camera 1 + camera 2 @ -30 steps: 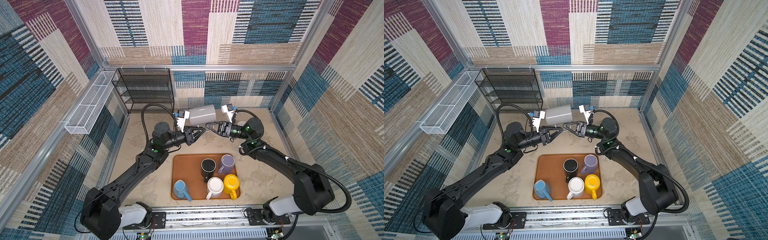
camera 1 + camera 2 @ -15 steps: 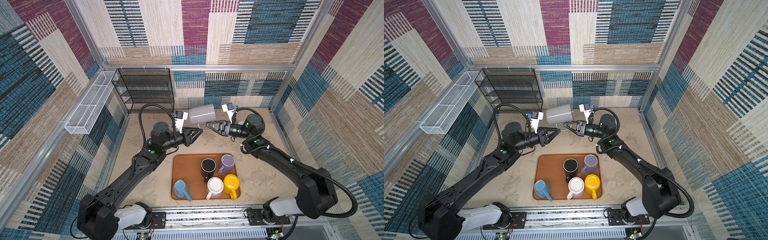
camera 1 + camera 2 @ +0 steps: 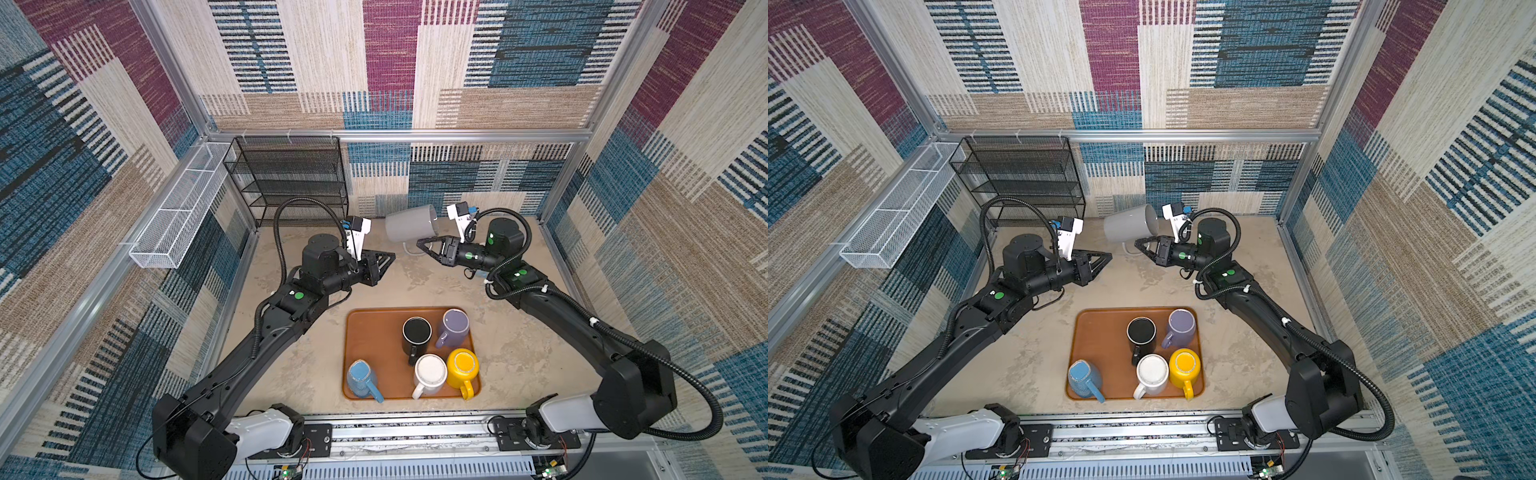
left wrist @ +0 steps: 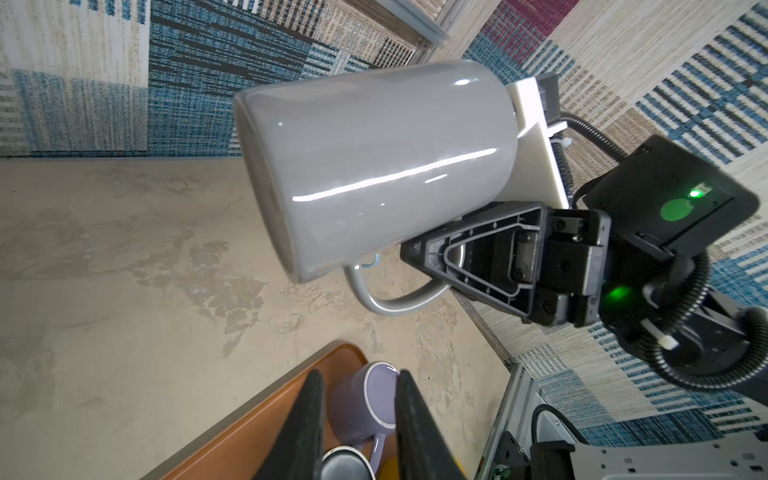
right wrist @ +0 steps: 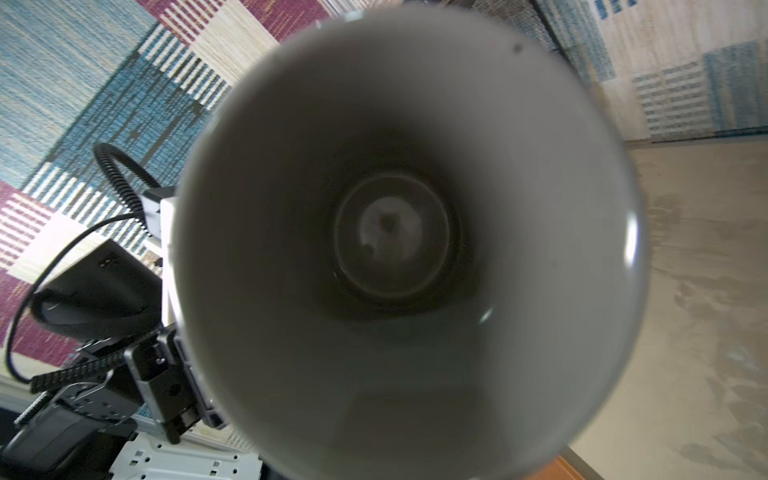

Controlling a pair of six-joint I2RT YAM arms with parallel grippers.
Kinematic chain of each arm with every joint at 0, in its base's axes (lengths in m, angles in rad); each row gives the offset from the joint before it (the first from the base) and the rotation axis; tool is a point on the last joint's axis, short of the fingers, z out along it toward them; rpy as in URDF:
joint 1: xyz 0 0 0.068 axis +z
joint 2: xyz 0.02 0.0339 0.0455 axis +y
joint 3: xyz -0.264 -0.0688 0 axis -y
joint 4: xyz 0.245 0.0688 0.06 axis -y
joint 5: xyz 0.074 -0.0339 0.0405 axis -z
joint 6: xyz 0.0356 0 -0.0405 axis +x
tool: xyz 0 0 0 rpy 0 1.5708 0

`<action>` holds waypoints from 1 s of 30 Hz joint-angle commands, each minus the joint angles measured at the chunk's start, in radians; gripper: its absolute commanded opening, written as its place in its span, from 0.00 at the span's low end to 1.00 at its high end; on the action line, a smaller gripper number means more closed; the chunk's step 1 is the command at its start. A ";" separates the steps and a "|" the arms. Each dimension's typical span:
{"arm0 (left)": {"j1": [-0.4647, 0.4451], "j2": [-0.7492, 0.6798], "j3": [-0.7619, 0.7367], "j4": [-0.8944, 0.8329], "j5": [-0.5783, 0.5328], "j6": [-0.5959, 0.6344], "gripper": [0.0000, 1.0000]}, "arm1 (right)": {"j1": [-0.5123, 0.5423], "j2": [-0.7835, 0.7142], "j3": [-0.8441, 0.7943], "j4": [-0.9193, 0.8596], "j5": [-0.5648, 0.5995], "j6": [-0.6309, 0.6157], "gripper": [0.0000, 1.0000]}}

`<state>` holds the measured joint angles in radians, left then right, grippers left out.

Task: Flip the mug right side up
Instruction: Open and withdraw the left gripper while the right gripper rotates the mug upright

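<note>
Right wrist view is basically all grey mug, blurry up close, rim cut off at the edges. In the left wrist view the left gripper jaws run off-frame and hide most of the black mug.

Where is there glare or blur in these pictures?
Left wrist view: a bright glare streak runs along the gray mug, and the left gripper near the lens looks soft. Right wrist view: the mug's rim is blurred, its inside dark. Both top views: sharp, evenly lit.
</note>
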<state>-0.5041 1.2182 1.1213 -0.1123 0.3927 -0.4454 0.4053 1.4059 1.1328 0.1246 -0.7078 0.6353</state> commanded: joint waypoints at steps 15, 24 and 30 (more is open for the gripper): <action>0.001 0.062 0.065 -0.125 -0.054 0.058 0.26 | -0.015 0.045 0.121 -0.368 0.466 -0.180 0.00; 0.001 0.051 0.065 -0.175 -0.073 0.075 0.26 | -0.015 0.140 0.219 -0.547 0.682 -0.230 0.00; 0.001 0.042 0.059 -0.188 -0.084 0.082 0.26 | -0.015 0.222 0.290 -0.648 0.756 -0.268 0.00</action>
<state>-0.5041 1.2652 1.1763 -0.2855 0.3183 -0.3840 0.3912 1.6077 1.3911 -0.5297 -0.0238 0.4026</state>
